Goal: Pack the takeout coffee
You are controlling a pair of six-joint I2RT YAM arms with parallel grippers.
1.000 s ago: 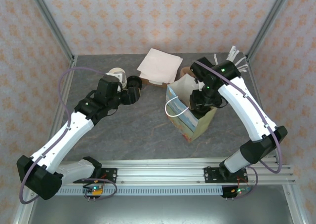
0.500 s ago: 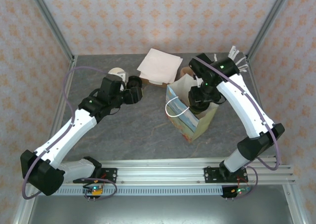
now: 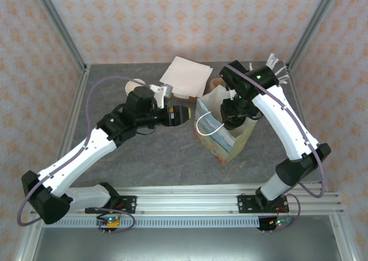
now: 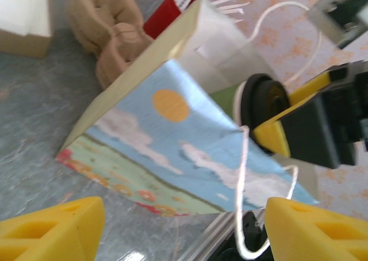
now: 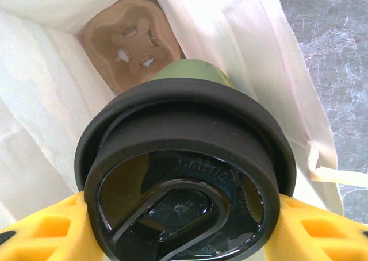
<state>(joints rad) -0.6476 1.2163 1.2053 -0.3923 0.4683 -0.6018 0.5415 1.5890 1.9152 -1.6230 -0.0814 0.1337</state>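
Observation:
The takeout coffee (image 5: 184, 175), a green cup under a black lid, hangs upright over the open mouth of the paper bag (image 3: 221, 141). My right gripper (image 5: 184, 229) is shut on it, one yellow finger on each side of the cup. From above, the right gripper (image 3: 233, 116) sits over the bag's opening. A brown cardboard carrier (image 5: 129, 42) lies at the bottom of the bag. My left gripper (image 3: 183, 115) is open just left of the bag and holds nothing. Its wrist camera faces the bag's blue printed side (image 4: 172, 134), where the white string handle (image 4: 244, 186) hangs near the right finger.
A stack of lidless cups (image 3: 135, 87) stands at the back left. White napkins (image 3: 185, 77) lie behind the bag, and more cardboard carriers (image 4: 109, 31) sit beside it. White sticks (image 3: 276, 64) poke up at the back right corner. The frame rail (image 3: 230, 195) runs along the near edge.
My left arm has swung right, away from the cup stack and up to the bag's left side. The right arm has barely shifted and keeps the coffee over the bag.

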